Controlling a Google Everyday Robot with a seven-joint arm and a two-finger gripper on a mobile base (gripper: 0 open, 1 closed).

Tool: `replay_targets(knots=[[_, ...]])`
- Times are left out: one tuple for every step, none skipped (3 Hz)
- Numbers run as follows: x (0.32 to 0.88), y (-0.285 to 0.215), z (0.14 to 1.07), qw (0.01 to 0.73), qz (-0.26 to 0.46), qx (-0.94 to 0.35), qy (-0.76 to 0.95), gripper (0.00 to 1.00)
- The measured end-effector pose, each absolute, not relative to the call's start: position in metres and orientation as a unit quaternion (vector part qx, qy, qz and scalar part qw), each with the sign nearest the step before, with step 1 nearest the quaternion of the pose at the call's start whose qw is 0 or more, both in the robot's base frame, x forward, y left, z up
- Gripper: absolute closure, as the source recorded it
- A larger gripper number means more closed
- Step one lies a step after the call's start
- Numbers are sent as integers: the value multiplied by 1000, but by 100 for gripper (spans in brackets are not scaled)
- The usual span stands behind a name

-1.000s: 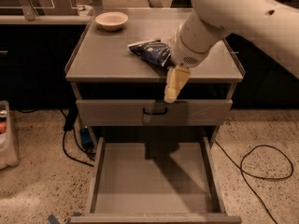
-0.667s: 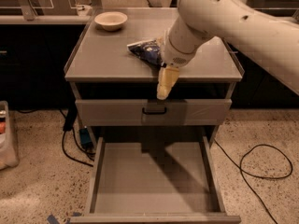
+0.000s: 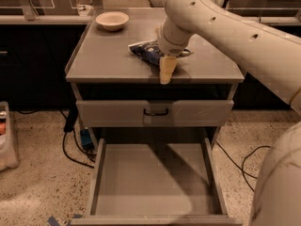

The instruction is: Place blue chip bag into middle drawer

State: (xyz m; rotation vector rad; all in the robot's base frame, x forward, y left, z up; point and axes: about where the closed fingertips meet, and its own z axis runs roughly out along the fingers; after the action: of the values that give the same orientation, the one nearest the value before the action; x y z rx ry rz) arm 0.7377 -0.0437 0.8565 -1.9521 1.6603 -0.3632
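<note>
The pincer [image 3: 167, 69] hung pointing down over the front edge of the bench [image 3: 103, 60], just beside the bag [image 3: 146, 51]; it was released. The bag lay crumpled on the bench top near its middle, and the bowl [image 3: 112, 20] sat at the bench's back left corner. Under the bench top was a shut drawer front [image 3: 197, 113], and below that the middle drawer [image 3: 150, 182] stood pulled out.

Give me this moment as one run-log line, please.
hand: at front edge of cabinet top | blue chip bag: on cabinet top, by hand | middle drawer: open
</note>
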Motion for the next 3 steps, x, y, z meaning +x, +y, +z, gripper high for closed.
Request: replay_targets(knots=[[740, -46, 860, 274, -137, -725, 617, 0], [749, -52, 871, 278, -145, -723, 615, 0], [757, -50, 879, 281, -150, -728, 607, 0]])
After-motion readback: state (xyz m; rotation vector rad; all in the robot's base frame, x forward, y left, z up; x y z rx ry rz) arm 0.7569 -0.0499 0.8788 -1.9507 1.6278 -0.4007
